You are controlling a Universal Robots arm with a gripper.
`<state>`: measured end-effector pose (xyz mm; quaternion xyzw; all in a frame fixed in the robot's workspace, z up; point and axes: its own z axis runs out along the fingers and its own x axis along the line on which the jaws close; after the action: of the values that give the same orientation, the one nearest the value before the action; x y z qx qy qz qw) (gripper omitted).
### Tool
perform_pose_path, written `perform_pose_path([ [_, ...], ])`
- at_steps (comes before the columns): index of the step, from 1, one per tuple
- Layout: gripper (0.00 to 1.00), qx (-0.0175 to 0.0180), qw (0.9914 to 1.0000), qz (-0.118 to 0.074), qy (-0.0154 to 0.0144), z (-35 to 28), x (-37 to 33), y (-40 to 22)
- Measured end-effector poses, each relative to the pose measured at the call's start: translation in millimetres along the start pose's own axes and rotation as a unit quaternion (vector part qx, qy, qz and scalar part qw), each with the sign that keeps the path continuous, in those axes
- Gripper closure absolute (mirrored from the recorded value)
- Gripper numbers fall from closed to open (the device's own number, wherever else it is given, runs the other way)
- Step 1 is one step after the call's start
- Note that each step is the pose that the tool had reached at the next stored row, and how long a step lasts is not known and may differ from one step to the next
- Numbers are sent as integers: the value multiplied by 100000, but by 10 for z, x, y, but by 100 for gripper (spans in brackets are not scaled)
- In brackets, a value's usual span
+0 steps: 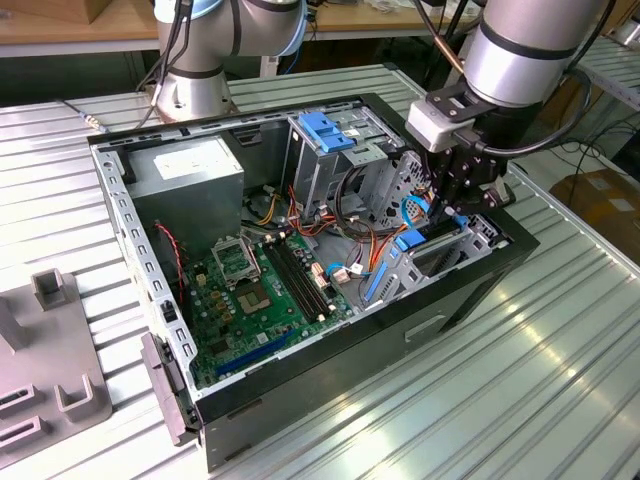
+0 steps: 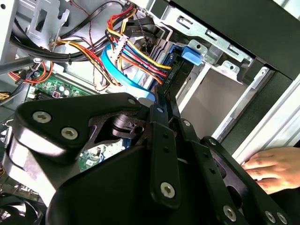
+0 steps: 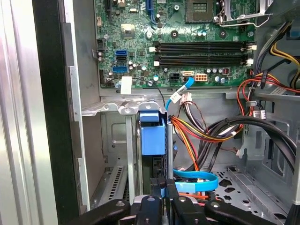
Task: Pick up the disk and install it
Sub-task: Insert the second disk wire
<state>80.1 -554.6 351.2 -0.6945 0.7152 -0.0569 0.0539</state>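
Ribbed metal benchtop (image 1: pixel 560 380) carried the open black computer case (image 1: pixel 470 290). At right of centre, the black gripper (image 3: pixel 165 194) pinched the grey, blue-railed disk (image 3: pixel 153 136) upright in its bay; tilting might jam it against nearby cables.

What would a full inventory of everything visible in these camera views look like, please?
Computer case: one, black, open, on the table.
Table: one, silver slatted metal.
Motherboard: one, green, on the case floor.
Power supply: one, grey, in the case's far corner.
Drive cage latch: one, blue, atop the metal cage.
Disk: one, light-blue carrier, standing in the bay, at the gripper.
Fixture: one, grey, exterior view's left.
Person's hand: one, on the table beside the case.
Gripper: one, black, at the disk.
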Motion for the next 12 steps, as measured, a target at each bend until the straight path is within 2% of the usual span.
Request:
perform_pose_path([
  [4,84,32,100000,47,-306,6,2,0],
  [12,84,93,99999,55,-335,12,4,-9],
])
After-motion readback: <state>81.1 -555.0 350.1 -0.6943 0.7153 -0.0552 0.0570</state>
